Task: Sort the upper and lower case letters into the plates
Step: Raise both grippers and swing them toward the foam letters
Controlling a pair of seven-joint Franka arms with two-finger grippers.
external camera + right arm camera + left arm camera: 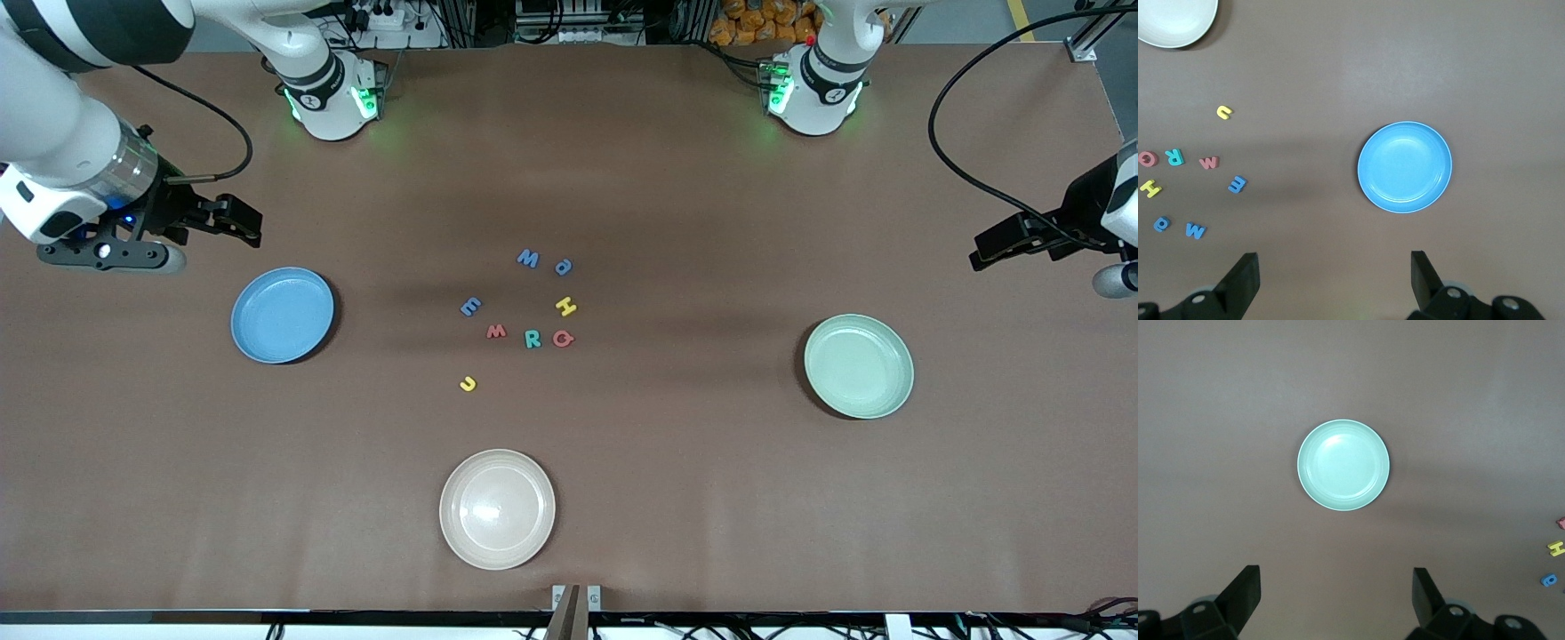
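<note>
Several small letters lie loose mid-table: blue M [528, 259], blue p [563, 267], yellow H [566, 307], blue E [470, 308], red w [496, 332], teal R [532, 338], red G [563, 338] and yellow u [468, 384]. The sky blue plate [283, 315] sits toward the right arm's end and holds nothing. The mint green plate [859, 365] sits toward the left arm's end, also bare. My right gripper [238, 222] hovers open beside the blue plate [1405, 167]. My left gripper [1005, 244] hovers open beside the mint plate [1343, 465]. Neither holds anything.
A cream-beige plate [497, 508] rests near the table's front edge, nearer the front camera than the letters. Both arm bases [329, 98] [813, 93] stand at the table's back edge. Brown tabletop surrounds the letters.
</note>
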